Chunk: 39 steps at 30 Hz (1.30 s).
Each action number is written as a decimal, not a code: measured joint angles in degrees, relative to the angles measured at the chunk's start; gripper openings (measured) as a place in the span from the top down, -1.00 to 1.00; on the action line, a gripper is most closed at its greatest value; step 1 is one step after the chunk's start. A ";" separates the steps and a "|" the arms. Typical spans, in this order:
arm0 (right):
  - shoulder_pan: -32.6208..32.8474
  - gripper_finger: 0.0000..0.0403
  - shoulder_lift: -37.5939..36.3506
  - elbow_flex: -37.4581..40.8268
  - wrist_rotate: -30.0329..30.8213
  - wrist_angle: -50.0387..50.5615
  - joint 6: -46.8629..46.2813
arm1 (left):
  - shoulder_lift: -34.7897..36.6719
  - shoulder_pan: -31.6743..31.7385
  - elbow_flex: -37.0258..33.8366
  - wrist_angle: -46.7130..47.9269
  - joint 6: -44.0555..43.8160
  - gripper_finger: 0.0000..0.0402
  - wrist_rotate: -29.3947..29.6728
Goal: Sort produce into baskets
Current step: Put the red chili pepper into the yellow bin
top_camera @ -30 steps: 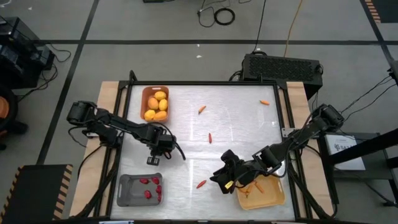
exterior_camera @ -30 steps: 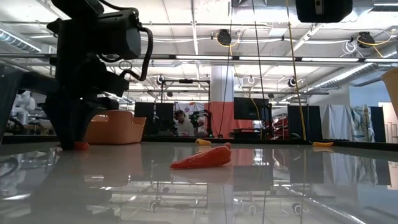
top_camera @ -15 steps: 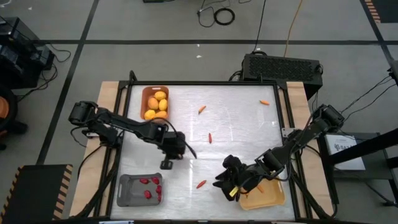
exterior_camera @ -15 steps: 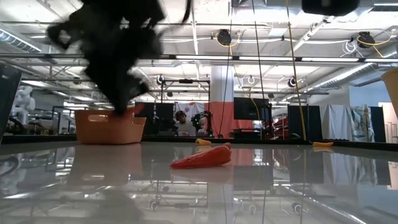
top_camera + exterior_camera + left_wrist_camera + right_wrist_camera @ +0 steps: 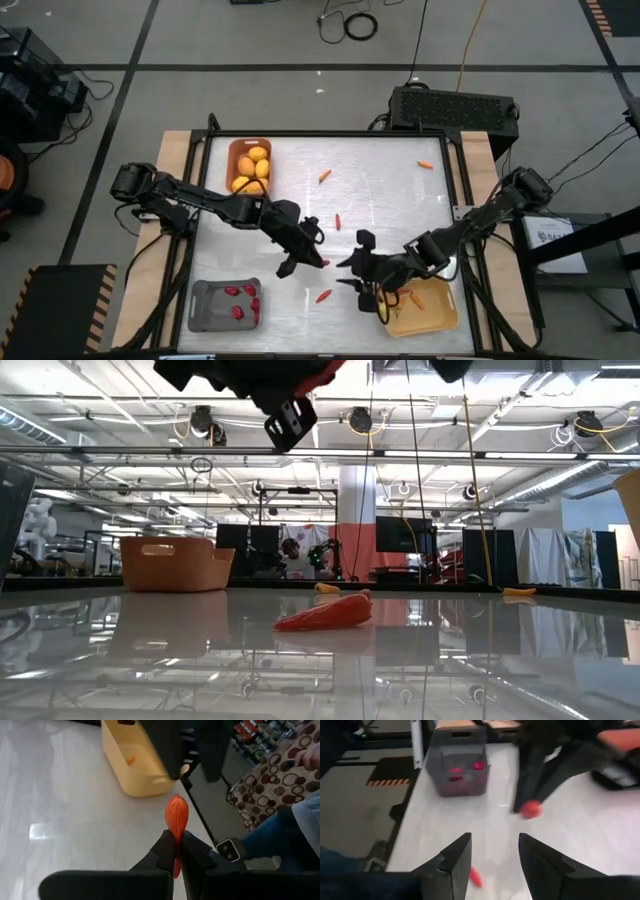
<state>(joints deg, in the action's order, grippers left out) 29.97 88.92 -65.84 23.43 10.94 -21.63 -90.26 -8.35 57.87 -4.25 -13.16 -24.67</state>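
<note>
My left gripper (image 5: 303, 252) hangs above the table's middle, shut on a small orange-red chilli piece (image 5: 176, 817). It also shows at the top of the low view (image 5: 285, 400). My right gripper (image 5: 358, 270) is open and empty just to its right, beside the yellow basket (image 5: 432, 318), which holds carrot sticks. A loose chilli (image 5: 323, 296) lies on the table below and between the two grippers; it also shows in the low view (image 5: 325, 613). The grey basket (image 5: 212, 310) holds rounder, dark-red produce. The orange-brown basket (image 5: 236, 150) holds lemons. My left gripper pinches the chilli piece by one end (image 5: 175, 836) between its two fingertips. The rest of the piece sticks out beyond the fingertips. The piece is lifted clear of the table.
Another chilli (image 5: 338, 221) lies near the table's middle. Two carrot sticks lie toward the far edge, one (image 5: 325, 176) near the orange-brown basket and one (image 5: 425, 164) at the far right. The two grippers are close together. A person's legs (image 5: 280, 830) show beyond the table.
My left gripper has risen from the table by the grey basket with the chilli piece and gone toward the table's right edge, up near my right gripper. My right gripper has shifted a little toward the far edge.
</note>
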 joint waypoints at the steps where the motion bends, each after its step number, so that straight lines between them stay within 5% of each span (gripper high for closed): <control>1: -0.48 0.23 0.00 0.00 0.34 -0.12 0.24 | 0.00 -0.14 0.00 -0.43 -0.04 0.91 0.00; 23: -7.21 0.24 0.04 0.00 -5.87 -2.66 1.34 | 0.00 -0.73 0.00 0.08 0.22 0.91 1.18; 39: -7.44 0.60 0.04 0.00 -5.95 -2.15 1.34 | 0.02 -0.73 0.00 -0.05 0.45 0.91 6.10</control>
<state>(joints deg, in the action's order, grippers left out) 22.52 88.97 -65.84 17.47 8.78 -20.29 -90.24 -9.08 57.87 -4.29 -12.71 -18.56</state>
